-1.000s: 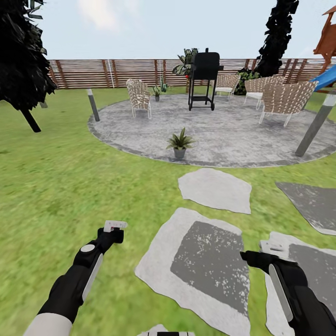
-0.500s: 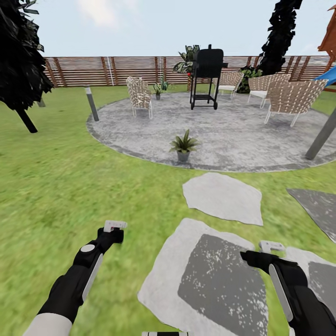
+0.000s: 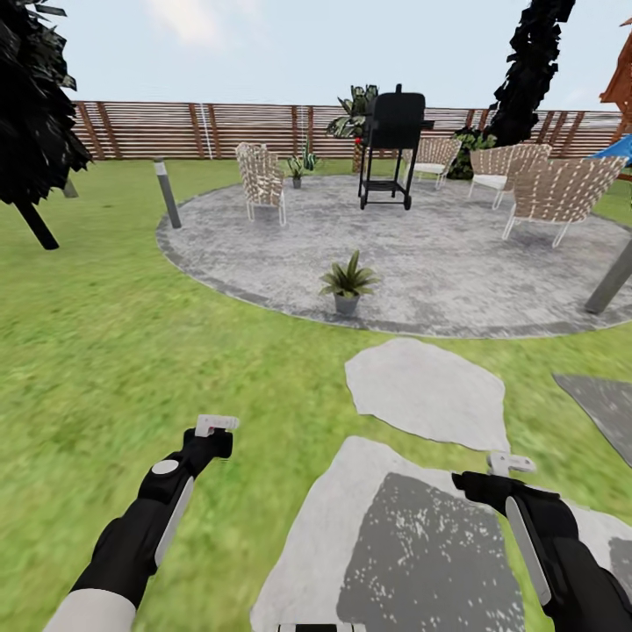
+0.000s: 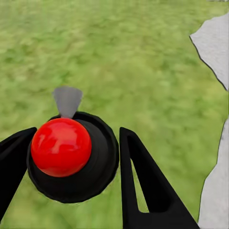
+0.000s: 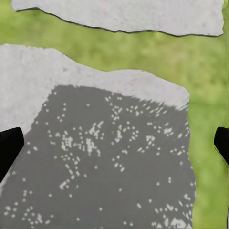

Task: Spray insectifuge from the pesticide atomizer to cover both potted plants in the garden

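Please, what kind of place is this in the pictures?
Most likely a back garden: a lawn with stepping stones, a round paved patio with a grill and chairs, and a wooden fence behind.

Patio furniture and trees — the garden's fittings

A black barbecue grill [image 3: 392,145] stands upright on wheels at the far side of the paving, with woven wicker chairs around it — one [image 3: 262,180] to its left, one [image 3: 430,158] just behind it, and two more [image 3: 555,195] at the right. A short grey bollard lamp [image 3: 166,192] stands at the paving's left edge; a second leaning post [image 3: 612,281] shows at the right edge. Dark-leaved trees [image 3: 35,105] flank the scene, another [image 3: 531,66] rising near the back. A red-roofed play structure [image 3: 620,75] peeks in at the far right.
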### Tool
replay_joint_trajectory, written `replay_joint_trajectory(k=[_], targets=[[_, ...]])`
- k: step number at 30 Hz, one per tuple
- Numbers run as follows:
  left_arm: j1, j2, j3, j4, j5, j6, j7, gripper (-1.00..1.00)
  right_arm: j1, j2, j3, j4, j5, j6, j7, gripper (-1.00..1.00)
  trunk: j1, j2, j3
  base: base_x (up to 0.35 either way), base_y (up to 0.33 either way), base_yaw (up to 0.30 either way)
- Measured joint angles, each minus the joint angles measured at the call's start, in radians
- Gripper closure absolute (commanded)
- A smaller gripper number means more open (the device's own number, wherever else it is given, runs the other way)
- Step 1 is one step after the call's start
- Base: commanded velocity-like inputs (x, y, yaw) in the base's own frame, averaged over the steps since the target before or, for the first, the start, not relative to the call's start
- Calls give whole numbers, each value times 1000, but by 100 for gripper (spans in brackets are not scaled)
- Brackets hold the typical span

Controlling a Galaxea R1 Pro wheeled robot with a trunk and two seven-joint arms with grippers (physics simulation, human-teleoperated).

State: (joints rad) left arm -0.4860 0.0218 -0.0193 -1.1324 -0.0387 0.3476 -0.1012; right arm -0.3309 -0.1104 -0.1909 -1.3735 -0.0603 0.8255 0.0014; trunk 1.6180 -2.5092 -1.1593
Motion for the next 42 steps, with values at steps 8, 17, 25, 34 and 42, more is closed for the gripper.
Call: replay_joint_trajectory(k=[8, 17, 25, 34, 42], targets=[[0, 0, -1, 0, 0, 0, 0, 100, 0, 0, 0, 0, 0, 0, 0, -100, 0, 0, 0, 325, -124, 0], [0, 0, -1, 0, 0, 0, 0, 100, 0, 0, 0, 0, 0, 0, 0, -100, 0, 0, 0, 308, -195, 0], [0, 0, -1, 0, 0, 0, 0, 100, 0, 0, 0, 0, 0, 0, 0, -100, 0, 0, 0, 302, -213, 0], [0, 0, 0, -1, 0, 0, 0, 100, 0, 0, 0, 0, 0, 0, 0, -100, 0, 0, 0, 300, -216, 0], [0, 0, -1, 0, 0, 0, 0, 100, 0, 0, 0, 0, 0, 0, 0, -100, 0, 0, 0, 290, -222, 0]])
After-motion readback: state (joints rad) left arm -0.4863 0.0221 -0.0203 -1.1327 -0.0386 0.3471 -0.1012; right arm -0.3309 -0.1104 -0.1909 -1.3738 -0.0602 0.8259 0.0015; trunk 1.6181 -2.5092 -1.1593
